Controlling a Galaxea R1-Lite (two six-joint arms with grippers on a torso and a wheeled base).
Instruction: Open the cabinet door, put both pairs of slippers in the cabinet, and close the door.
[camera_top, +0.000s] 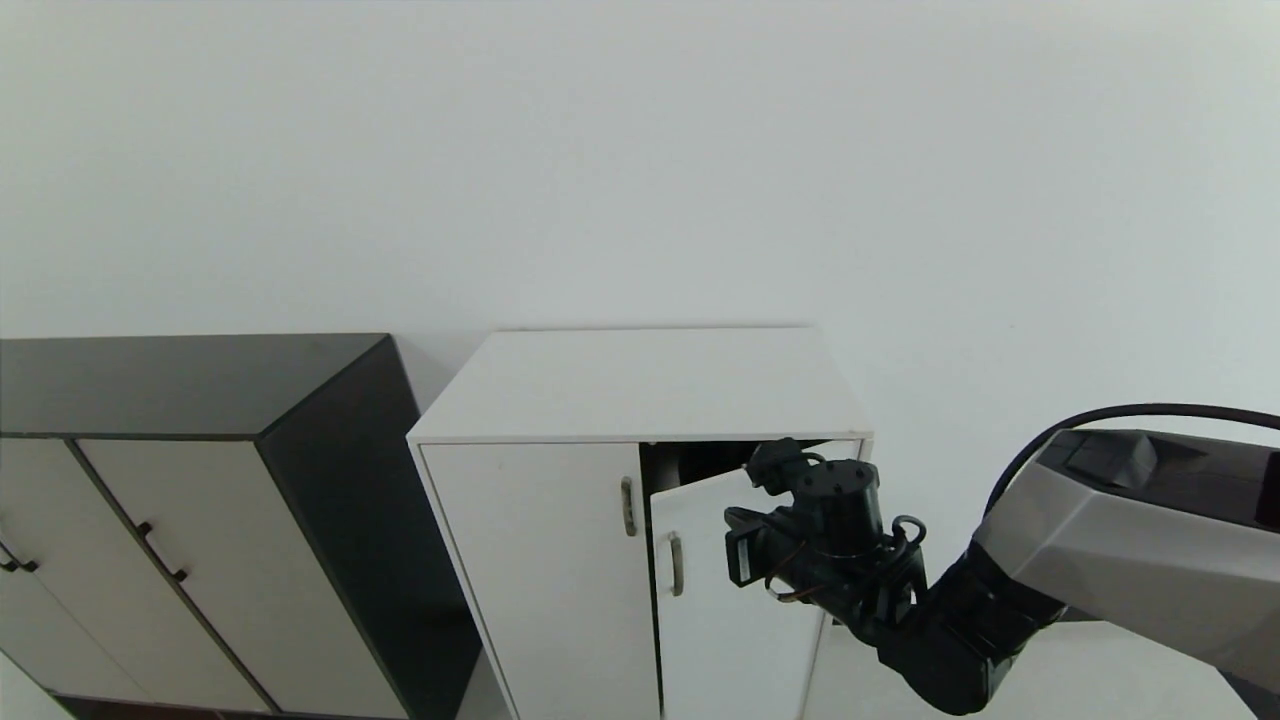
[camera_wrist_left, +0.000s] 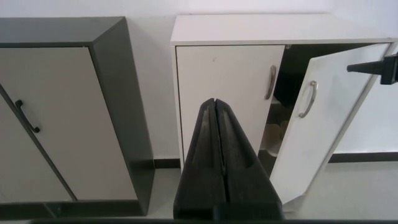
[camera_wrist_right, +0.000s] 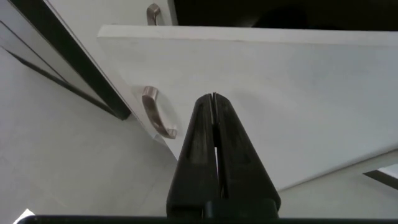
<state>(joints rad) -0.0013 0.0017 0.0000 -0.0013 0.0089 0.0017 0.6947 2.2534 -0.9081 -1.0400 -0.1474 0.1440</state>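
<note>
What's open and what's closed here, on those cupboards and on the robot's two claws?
White cabinet's right door: partly open, swung outward.
White cabinet's left door: shut.
Dark cabinet's doors: shut.
Left gripper: shut, holding nothing.
Right gripper: shut, holding nothing, in front of the open door's outer face.

The white two-door cabinet stands just right of the black-sided cabinet. Its right door stands ajar, with the right tool before its top edge. Pale things, perhaps slippers, lie inside.
</note>
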